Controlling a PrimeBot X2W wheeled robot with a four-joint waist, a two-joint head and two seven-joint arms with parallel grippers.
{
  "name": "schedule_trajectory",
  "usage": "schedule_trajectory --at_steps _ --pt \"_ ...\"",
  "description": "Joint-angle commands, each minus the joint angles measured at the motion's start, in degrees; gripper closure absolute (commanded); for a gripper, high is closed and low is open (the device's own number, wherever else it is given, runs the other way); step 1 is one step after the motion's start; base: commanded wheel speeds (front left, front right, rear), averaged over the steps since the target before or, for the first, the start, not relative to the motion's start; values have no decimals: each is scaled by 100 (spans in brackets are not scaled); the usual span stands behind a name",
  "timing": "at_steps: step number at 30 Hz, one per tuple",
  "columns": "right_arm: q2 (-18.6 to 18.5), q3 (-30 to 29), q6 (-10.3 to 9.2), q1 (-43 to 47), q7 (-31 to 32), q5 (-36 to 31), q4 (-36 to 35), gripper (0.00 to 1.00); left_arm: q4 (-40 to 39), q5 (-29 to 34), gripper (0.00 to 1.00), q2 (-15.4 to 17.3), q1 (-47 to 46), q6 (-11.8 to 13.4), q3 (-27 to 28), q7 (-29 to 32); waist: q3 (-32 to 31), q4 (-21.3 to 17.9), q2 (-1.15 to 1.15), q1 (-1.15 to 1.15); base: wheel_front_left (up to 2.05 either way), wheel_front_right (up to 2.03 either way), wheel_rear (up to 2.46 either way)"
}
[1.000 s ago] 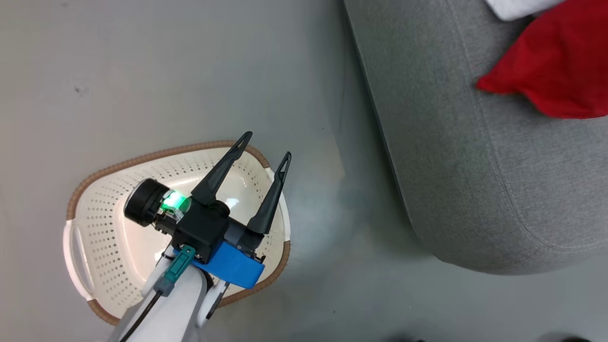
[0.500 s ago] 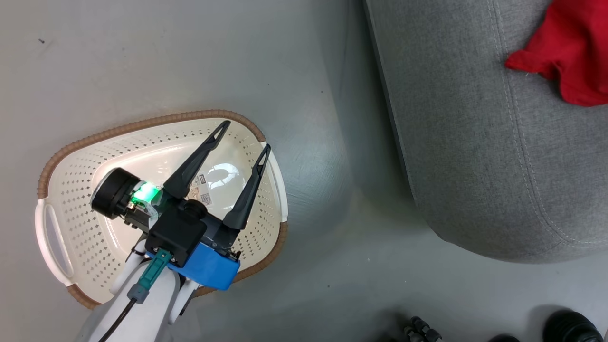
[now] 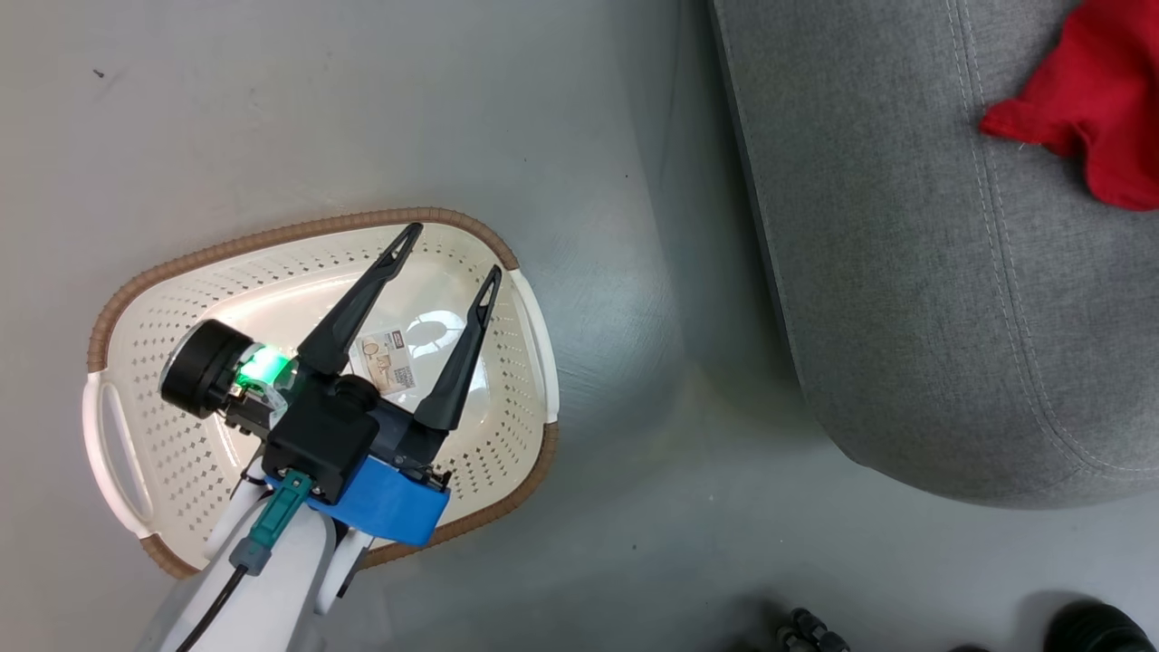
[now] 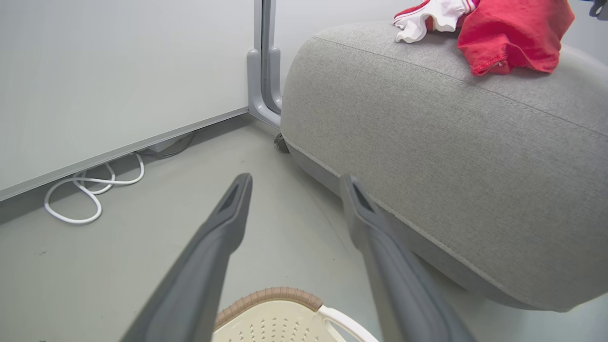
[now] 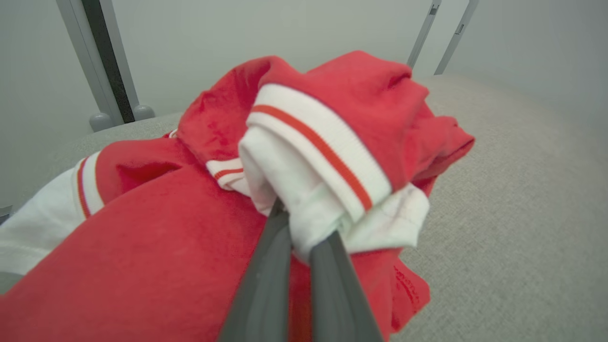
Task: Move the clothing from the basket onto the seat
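Pinching soft red fabric on the seat

The clothing [image 5: 332, 142] is thin, limp and light. It bunches into folds, has no stiffness, and should drape and trail from wherever it is pinched. The right gripper [image 5: 304, 228] is clenched on a fold of white fabric just under the red-striped ribbed band. That is a fair place to hold, since the doubled cloth is thicker there and less likely to slide out than the smooth red body. The bundle lies on top of the seat [image 3: 905, 317], with more red and white cloth spread behind it. Whether that is one garment or two I cannot tell from this close.

The left gripper [image 3: 453, 250] hangs beside the seat, over the basket [image 3: 317, 226], with its jaws spread wide and nothing between them. The basket sits on the floor [image 3: 362, 109] just off the seat's rounded corner, and a paper label [image 3: 389, 358] lies on its bottom.

Little stands in the way. Beyond the seat's far end are a grey post [image 4: 263, 71] and a loose white cable [image 4: 90, 199], both well apart from the work. A few dark shapes [image 3: 1096, 625] show on the floor below the seat's front edge — possibly wheels or feet. The main snag risk is a trailing hem catching on the upholstery.
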Motion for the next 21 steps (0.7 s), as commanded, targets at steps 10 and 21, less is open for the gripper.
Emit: schedule_trajectory --at_steps 10,21 --pt "-133 82 3 -110 -67 -109 125 0 76 -67 0 -129 -107 4 -62 -15 -168 79 0 0 0 0 0" --pt "-147 -183 3 570 -71 -104 228 0 327 -289 0 -538 153 -43 0 -14 -994 333 0 0 0 0 0"
